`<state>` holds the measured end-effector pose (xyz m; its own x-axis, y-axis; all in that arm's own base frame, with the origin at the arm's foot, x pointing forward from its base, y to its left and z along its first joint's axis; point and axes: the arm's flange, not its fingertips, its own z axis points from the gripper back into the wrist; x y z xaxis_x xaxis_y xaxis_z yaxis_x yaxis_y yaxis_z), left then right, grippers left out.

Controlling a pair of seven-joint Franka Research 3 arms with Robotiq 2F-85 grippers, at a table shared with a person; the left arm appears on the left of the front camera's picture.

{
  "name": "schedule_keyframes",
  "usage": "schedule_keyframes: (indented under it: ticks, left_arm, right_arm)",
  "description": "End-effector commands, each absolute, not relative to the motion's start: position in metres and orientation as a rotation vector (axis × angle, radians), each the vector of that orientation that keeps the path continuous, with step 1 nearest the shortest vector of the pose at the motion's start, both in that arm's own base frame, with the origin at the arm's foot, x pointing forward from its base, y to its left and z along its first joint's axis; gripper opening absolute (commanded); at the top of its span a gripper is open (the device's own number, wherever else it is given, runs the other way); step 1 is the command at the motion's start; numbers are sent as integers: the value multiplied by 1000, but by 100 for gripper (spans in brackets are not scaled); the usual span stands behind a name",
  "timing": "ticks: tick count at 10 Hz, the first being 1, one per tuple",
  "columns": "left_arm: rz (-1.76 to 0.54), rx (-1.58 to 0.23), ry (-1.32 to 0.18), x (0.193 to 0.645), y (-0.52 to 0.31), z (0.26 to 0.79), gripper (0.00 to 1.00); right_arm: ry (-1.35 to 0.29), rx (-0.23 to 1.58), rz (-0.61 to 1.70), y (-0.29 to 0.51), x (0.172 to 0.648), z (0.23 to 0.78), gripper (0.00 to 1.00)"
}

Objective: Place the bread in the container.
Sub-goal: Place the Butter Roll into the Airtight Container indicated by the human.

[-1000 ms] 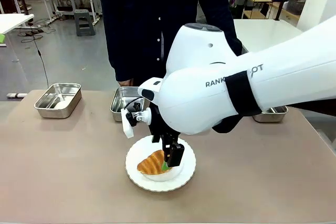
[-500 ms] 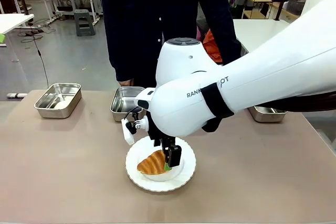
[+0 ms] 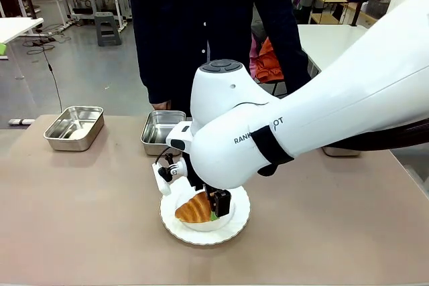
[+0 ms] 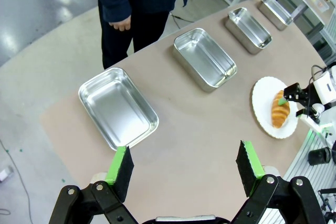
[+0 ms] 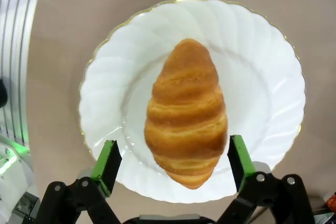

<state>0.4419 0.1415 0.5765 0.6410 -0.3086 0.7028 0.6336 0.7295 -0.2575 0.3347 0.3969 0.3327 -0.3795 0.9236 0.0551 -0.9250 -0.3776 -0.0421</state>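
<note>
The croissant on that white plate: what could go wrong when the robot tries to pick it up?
The open right gripper straddles the croissant near one end, not its middle, so it might tip or slip when lifted. The fingertips sit low by the plate; closing could scrape or nudge it. Squeezing hard may crush the croissant.

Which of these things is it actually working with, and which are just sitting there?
Job: bread; right gripper, fingers open either side of it; steel pans, one of them, can't tell which.
Idle: white plate under the bread; left gripper, open.
</note>
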Motion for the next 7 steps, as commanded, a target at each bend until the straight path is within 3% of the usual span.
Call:
schedule_keyframes:
  ticks: [1,7]
  left_arm:
    - [-573,-529,-692,441,143,577,100]
    - [-573,-529,-692,441,143,577,100]
  right_arm:
    - [-109,-37,1941,403,337,324,100]
    - [-70,-58,1962,413,342,301,100]
